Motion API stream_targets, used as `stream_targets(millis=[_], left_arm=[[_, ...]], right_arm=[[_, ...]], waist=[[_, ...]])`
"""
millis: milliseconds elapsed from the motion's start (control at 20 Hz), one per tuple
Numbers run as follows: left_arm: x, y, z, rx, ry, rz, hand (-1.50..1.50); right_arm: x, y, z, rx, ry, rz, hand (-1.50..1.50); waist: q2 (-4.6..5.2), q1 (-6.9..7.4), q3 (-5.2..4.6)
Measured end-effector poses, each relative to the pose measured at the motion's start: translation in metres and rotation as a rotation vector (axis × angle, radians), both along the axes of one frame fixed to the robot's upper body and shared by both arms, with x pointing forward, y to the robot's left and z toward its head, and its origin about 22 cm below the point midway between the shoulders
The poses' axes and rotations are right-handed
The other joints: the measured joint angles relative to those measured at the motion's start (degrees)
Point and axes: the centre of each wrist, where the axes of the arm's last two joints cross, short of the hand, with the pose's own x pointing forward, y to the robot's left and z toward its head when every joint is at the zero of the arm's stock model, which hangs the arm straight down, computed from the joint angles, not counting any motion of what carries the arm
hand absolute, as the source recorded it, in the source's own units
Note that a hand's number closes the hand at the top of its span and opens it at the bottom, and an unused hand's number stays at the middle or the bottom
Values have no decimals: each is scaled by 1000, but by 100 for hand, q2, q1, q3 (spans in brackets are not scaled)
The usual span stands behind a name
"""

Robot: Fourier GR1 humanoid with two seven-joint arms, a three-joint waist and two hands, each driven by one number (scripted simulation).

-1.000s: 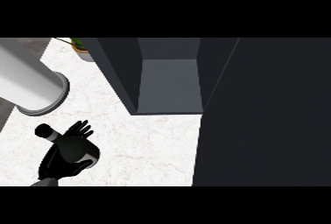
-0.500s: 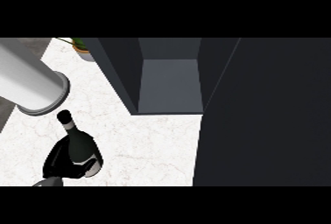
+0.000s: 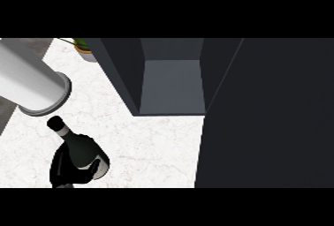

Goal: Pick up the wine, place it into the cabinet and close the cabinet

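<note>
The wine bottle (image 3: 79, 149), dark green with a white band at its neck, is held tilted above the white marble counter (image 3: 150, 145) at the lower left. My left hand (image 3: 62, 170) comes in from the lower edge and is curled round the bottle's body, with one digit wrapping its right side. The dark cabinet (image 3: 173, 84) is open at the upper middle and shows a bare grey floor inside. Its open door (image 3: 267, 114) fills the right side. My right hand does not show.
A thick grey-white cylinder (image 3: 29, 84) slants in from the upper left, its end close to the bottle's neck. A small potted plant (image 3: 83, 47) stands at the back, left of the cabinet. Bare counter lies between bottle and cabinet.
One second ago the hand stood with spread fingers against the bottle. Its fingers have since curled round the bottle's body, and the neck has shifted slightly up and right.
</note>
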Motion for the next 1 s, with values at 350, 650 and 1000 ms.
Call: stream_targets(millis=[350, 650, 1000], left_arm=[[11, -22, 29, -24, -105, -31, 150], [20, -54, 68, -26, -124, -87, 150], [35, -106, 124, 11, -150, -112, 150]], right_arm=[[0, -1, 0, -4, 6, -5, -150], [1, -4, -1, -6, -2, -13, -150], [2, -4, -1, -3, -9, -10, -150]], waist=[[-8, 8, 3], [-7, 4, 5], [3, -14, 4]])
